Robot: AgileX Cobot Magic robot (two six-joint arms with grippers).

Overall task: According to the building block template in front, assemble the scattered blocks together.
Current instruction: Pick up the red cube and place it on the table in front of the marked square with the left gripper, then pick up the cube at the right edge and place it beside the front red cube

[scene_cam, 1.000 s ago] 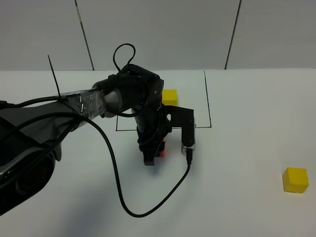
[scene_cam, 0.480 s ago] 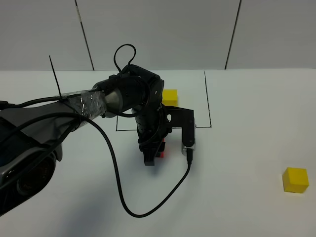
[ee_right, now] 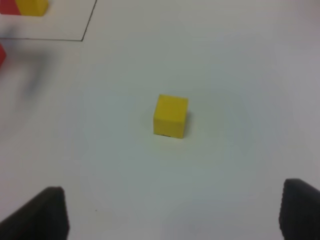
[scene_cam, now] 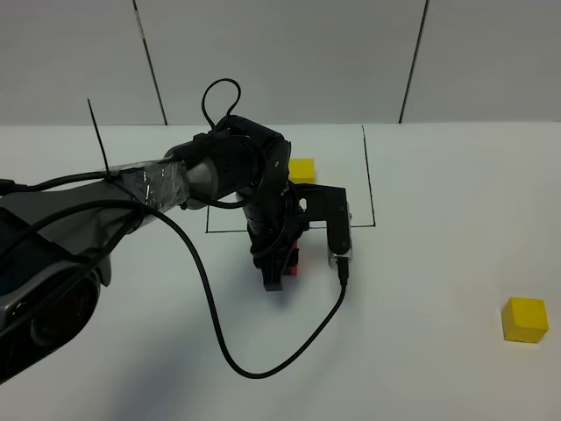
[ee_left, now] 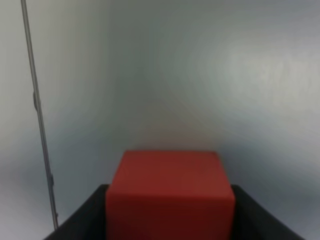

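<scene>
The template sits inside a thin black frame [scene_cam: 372, 224]; its yellow cube [scene_cam: 301, 170] shows, while its red cube is hidden behind my left arm in the exterior view. In the right wrist view both template cubes [ee_right: 30, 6] show at the corner. My left gripper [scene_cam: 279, 267] is shut on the loose red cube [scene_cam: 294, 261], just in front of the frame. The red cube [ee_left: 170, 192] sits between the black fingers [ee_left: 90, 217]. The loose yellow cube [scene_cam: 524, 318] lies far right. My right gripper [ee_right: 175, 210] is open, short of that yellow cube [ee_right: 171, 115].
A black cable [scene_cam: 219, 342] loops from the left arm over the white table. The frame's black line [ee_left: 40, 125] runs beside the held cube. The red cube's edge [ee_right: 1, 52] shows at the border of the right wrist view.
My left gripper has shifted slightly to the right with the red cube in it. The loose yellow cube has not moved.
</scene>
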